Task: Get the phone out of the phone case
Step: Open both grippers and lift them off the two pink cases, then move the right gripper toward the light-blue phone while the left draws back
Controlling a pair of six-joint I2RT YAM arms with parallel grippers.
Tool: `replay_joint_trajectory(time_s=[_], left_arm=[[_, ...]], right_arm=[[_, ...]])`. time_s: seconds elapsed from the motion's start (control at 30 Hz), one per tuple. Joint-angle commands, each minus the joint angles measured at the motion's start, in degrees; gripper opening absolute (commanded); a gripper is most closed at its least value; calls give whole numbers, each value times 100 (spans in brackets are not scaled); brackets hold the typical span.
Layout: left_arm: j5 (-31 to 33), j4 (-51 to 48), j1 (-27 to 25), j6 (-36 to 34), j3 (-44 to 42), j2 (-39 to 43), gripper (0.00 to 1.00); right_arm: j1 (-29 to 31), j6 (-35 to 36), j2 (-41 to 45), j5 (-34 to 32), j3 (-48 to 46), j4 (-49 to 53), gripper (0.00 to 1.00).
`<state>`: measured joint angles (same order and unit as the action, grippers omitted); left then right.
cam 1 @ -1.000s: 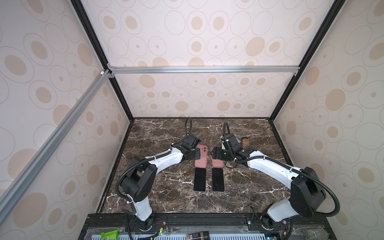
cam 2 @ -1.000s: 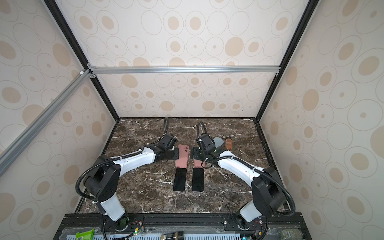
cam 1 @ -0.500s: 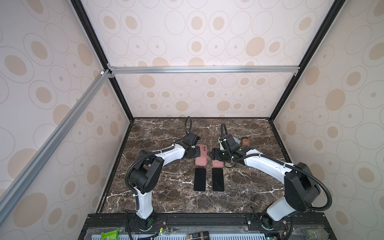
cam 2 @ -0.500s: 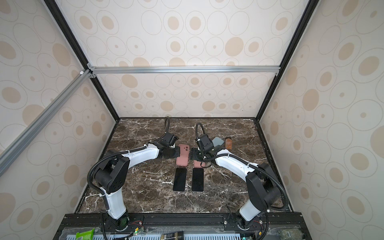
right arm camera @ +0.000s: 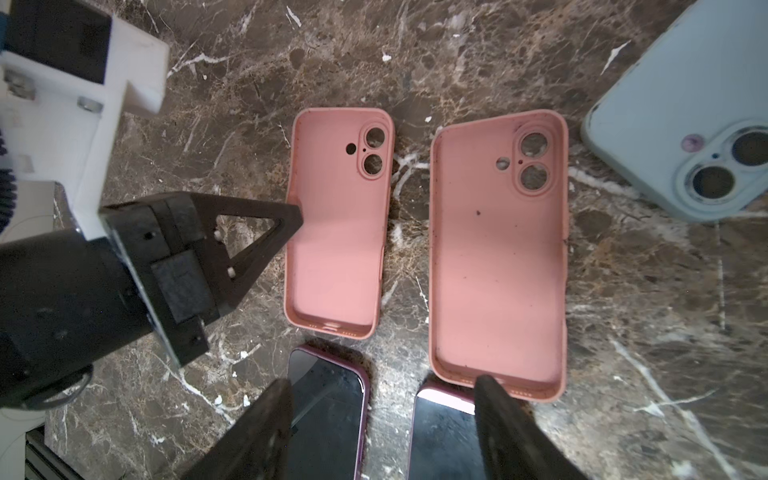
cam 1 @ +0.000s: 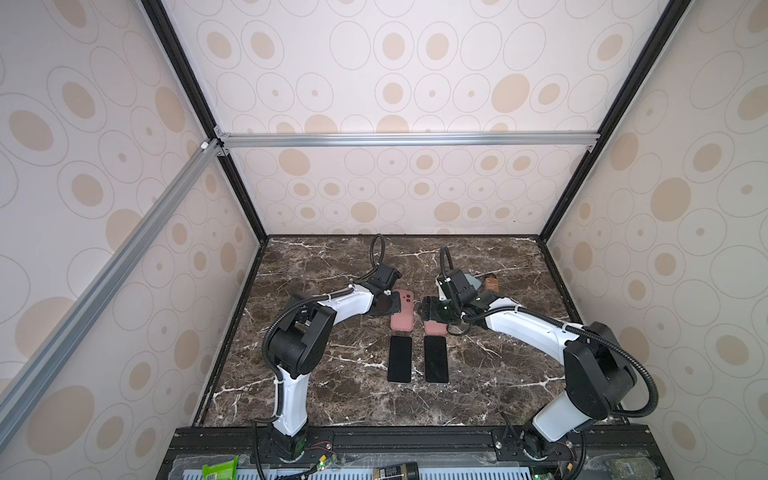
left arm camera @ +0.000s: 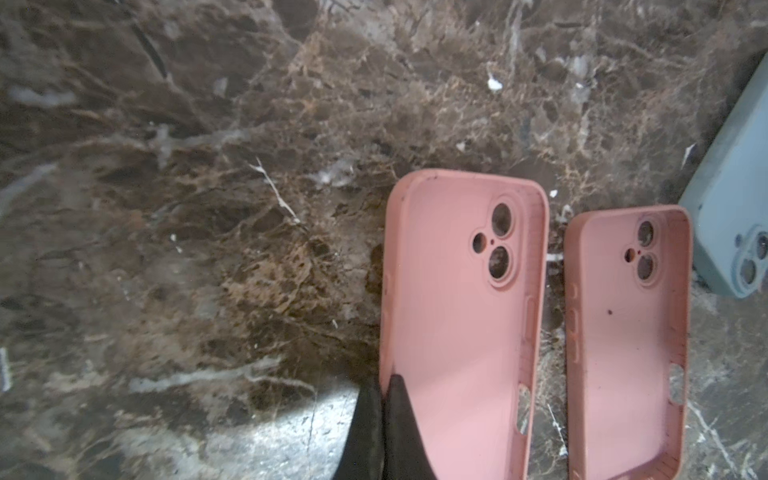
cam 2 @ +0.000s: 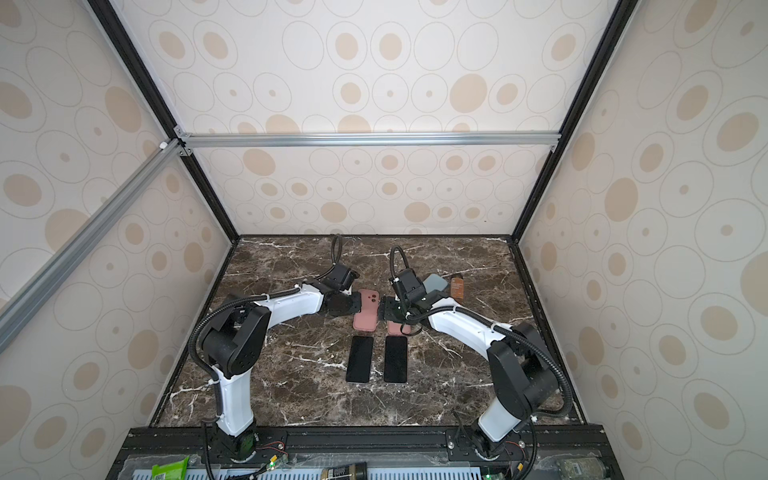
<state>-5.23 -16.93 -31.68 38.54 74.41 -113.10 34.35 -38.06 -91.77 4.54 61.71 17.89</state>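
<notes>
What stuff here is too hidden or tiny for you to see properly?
- Brown bottle: its label is too small to read in both top views.
- Blue case: cut off by the right wrist view's edge; the right arm hides most of it in both top views.
- Pink case: mostly under that arm.

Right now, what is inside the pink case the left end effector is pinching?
No phone: the pink case is empty, its bare floor and camera holes showing. The left end effector grips its side wall, and one finger covers a small patch of floor.
</notes>
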Motion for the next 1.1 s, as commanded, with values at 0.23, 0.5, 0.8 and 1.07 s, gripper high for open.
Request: replay_joint_trajectory(time_s=[0.23, 0.5, 0.8, 1.07], left_arm=[[9, -185, 76, -92, 279, -71, 24], [67, -198, 68, -191, 116, 680, 42], [90, 801, -328, -585, -877, 1965, 65], [274, 1871, -896, -983, -1321, 2162, 99]], right_arm=[[-45, 33, 0, -58, 152, 65, 72], [-132, 7, 612, -774, 73, 458, 74], [-1000, -381, 899, -1287, -206, 803, 78], [-1388, -652, -149, -1484, 529, 1007, 97]])
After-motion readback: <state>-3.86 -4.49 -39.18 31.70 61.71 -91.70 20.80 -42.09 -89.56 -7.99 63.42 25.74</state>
